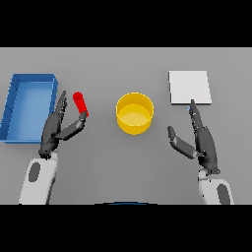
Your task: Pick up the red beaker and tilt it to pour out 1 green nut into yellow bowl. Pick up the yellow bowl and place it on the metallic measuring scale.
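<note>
The red beaker (79, 104) stands upright on the table, left of centre. My left hand (55, 127) is right beside it, fingers straight along its left side and the thumb reaching under its lower end, not closed round it. The yellow bowl (134, 113) sits in the middle of the table; I see no nut in it. The metallic measuring scale (189, 87) is a pale square plate at the back right. My right hand (201, 139) rests open just below the scale, fingertips near its front edge.
A blue tray (28, 106) stands at the far left, close to my left hand.
</note>
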Motion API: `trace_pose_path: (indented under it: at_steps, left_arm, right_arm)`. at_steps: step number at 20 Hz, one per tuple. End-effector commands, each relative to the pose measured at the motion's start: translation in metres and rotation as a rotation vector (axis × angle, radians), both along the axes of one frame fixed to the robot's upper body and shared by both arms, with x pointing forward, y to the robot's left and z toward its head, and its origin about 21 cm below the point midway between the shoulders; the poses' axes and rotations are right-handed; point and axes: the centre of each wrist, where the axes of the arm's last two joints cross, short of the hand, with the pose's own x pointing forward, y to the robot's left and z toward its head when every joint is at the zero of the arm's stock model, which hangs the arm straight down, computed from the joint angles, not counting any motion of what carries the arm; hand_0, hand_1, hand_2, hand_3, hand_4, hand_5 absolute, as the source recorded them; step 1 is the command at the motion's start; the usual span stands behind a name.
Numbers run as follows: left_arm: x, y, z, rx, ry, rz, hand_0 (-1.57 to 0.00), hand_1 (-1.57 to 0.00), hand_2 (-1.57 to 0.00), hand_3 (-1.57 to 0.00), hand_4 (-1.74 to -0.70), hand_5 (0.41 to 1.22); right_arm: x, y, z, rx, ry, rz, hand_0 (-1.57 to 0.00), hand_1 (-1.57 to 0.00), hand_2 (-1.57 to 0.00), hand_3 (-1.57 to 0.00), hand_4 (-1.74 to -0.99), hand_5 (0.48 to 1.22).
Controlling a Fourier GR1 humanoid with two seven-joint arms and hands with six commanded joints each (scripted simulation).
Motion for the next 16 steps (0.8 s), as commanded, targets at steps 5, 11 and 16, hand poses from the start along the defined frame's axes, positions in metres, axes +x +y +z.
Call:
trace_pose_path:
  at_steps: [5,11,16]
  left_arm:
    - [0.027,-0.004,-0.006,-0.015,-0.010,0.000,0.00,0.00,0.00,0.00,-1.18,0.635]
    - [0.049,-0.016,-0.017,0.024,-0.016,-0.013,0.00,0.00,0.00,0.00,-1.23,0.649]
    - [0.071,-0.022,-0.017,0.057,-0.026,-0.022,0.00,0.00,0.00,0.00,-1.26,0.676]
  right_arm:
    - [-0.002,-0.002,0.000,-0.008,0.001,-0.002,0.00,0.00,0.00,0.00,-1.233,0.666]
    - [0.000,0.002,0.003,-0.009,0.002,-0.004,0.00,0.00,0.00,0.00,-1.247,0.679]
    - [0.000,-0.003,0.000,-0.008,0.012,-0.004,0.00,0.00,0.00,0.00,-1.266,0.692]
